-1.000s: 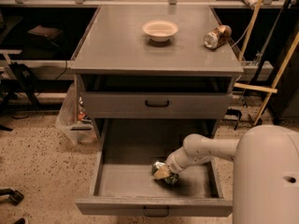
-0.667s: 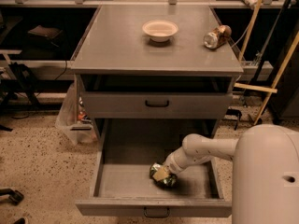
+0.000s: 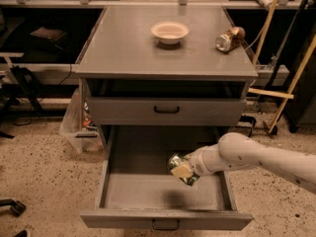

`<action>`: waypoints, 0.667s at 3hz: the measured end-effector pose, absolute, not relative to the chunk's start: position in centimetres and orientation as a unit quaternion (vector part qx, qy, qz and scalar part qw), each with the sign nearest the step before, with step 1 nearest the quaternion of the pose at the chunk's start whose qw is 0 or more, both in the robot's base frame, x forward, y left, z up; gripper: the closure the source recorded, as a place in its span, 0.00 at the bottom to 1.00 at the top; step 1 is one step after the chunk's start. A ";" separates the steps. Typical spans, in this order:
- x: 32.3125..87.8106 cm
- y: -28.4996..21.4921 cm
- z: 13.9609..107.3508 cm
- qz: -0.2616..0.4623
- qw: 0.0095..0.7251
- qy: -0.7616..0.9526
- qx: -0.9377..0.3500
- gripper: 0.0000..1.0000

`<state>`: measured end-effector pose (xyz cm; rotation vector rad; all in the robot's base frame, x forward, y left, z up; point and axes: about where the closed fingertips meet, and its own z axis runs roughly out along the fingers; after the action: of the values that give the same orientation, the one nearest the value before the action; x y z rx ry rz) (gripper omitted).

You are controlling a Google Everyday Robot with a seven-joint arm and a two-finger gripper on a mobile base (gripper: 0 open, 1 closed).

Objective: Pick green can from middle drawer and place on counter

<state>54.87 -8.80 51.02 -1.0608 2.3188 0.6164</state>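
The middle drawer [image 3: 123, 191] stands pulled out, its grey floor bare apart from a shadow. My gripper [image 3: 185, 170] reaches in from the right on a white arm and is shut on the green can [image 3: 176, 163], holding it tilted above the drawer floor, right of centre. The counter [image 3: 123, 48], the cabinet's flat grey top, lies above and behind.
A cream bowl [image 3: 170, 31] sits mid-counter and a brown-copper can [image 3: 229, 38] lies on its side at the counter's right. The upper drawer [image 3: 166, 110] is closed. A plastic bag [image 3: 75, 122] hangs left of the cabinet; wooden poles [image 3: 291, 83] lean at the right.
My gripper has lifted the green can off the drawer floor and now holds it higher above the drawer.
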 end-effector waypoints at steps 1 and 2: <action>53.5 -11.8 64.1 0.224 0.322 0.837 -0.382 1.00; 53.6 -18.4 78.7 0.193 0.378 0.838 -0.343 1.00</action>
<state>53.56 -18.37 78.70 -0.8778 2.1421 0.4939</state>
